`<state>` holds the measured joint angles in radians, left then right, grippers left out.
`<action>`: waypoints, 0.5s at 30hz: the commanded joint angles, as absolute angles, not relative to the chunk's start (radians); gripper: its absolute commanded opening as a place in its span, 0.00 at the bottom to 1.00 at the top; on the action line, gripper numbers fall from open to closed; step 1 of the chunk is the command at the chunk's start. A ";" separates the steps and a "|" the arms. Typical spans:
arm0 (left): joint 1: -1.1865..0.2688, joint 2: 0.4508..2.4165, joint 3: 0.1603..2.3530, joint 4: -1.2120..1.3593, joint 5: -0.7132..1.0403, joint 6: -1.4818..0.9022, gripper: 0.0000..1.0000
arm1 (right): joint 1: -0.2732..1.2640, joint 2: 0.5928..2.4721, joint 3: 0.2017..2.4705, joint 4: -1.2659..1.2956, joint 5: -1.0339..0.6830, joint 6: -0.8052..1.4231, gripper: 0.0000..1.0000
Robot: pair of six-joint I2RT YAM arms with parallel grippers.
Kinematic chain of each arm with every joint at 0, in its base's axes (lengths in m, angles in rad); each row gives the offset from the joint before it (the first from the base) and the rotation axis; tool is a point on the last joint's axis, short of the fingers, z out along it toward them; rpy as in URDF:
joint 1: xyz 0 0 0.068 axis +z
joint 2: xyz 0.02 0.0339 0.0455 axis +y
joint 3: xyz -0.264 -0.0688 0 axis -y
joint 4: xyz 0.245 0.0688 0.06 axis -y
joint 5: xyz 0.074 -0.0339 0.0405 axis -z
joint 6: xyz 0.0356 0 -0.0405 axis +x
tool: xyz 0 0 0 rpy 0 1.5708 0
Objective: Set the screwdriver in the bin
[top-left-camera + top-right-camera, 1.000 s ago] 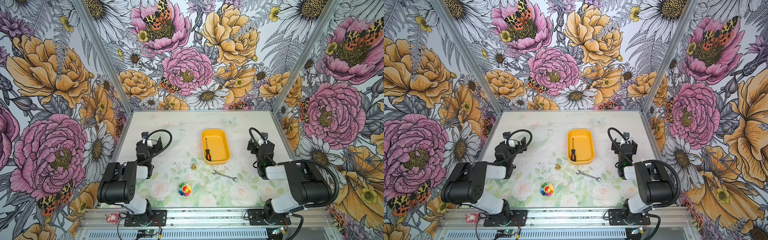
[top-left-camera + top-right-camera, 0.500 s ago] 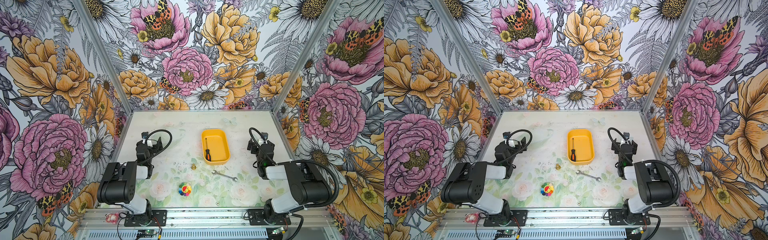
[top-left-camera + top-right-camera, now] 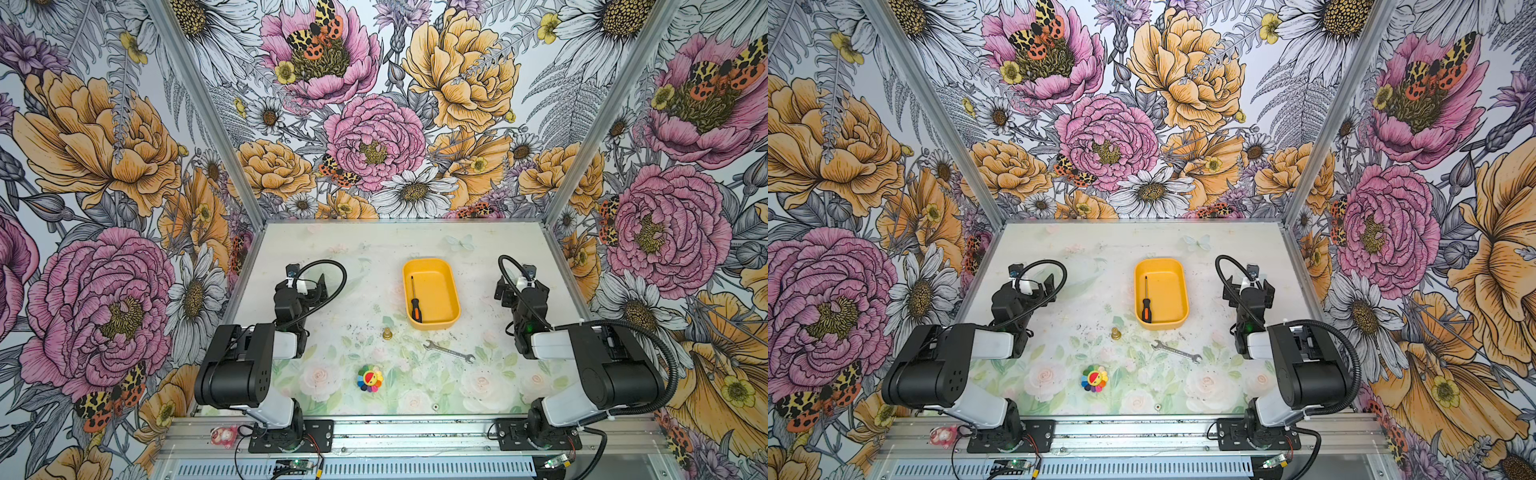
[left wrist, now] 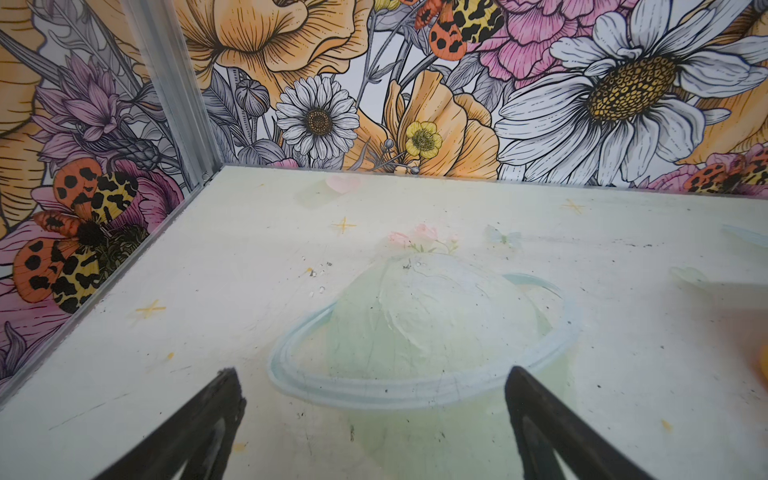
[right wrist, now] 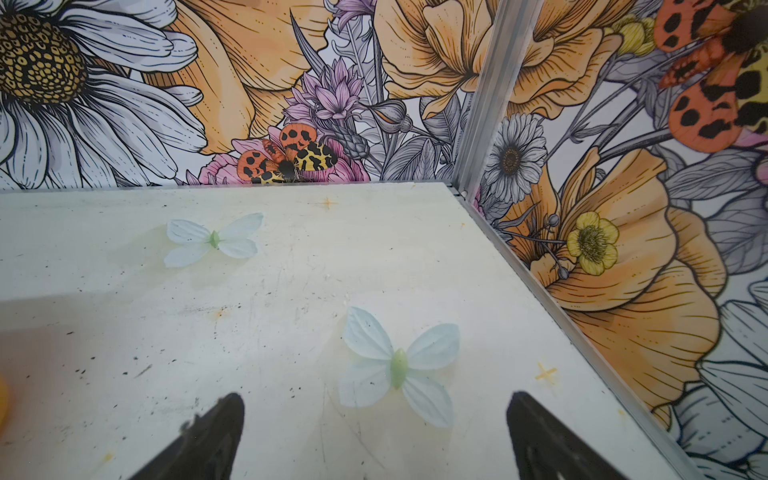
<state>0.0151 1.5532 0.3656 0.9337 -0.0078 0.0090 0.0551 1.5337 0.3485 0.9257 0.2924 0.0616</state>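
Clearly, screwdriver (image 3: 414, 300) inside bin (image 3: 440, 291), well apart from left gripper (image 4: 372, 376), right gripper (image 5: 374, 399).

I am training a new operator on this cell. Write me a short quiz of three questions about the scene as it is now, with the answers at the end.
1. True or false: the screwdriver lies inside the bin.
2. The left hand holds: A) the screwdriver, B) nothing, C) the bin.
3. Which silver tool lies on the table, nearer the robot bases than the bin?

Key
1. True.
2. B: its jaws stand open over bare table.
3. The wrench.
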 commanded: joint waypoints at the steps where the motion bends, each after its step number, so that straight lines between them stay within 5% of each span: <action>1: 0.008 1.548 0.353 0.982 -0.025 0.028 0.99 | 0.066 1.535 0.332 0.985 0.316 0.052 1.00; 15: 0.002 1.546 0.342 1.001 -0.032 0.031 0.99 | 0.067 1.537 0.331 0.988 0.316 0.051 1.00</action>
<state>0.0086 1.5532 0.3534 0.9707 -0.0147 0.0116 0.0605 1.5337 0.3367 0.9554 0.3035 0.0582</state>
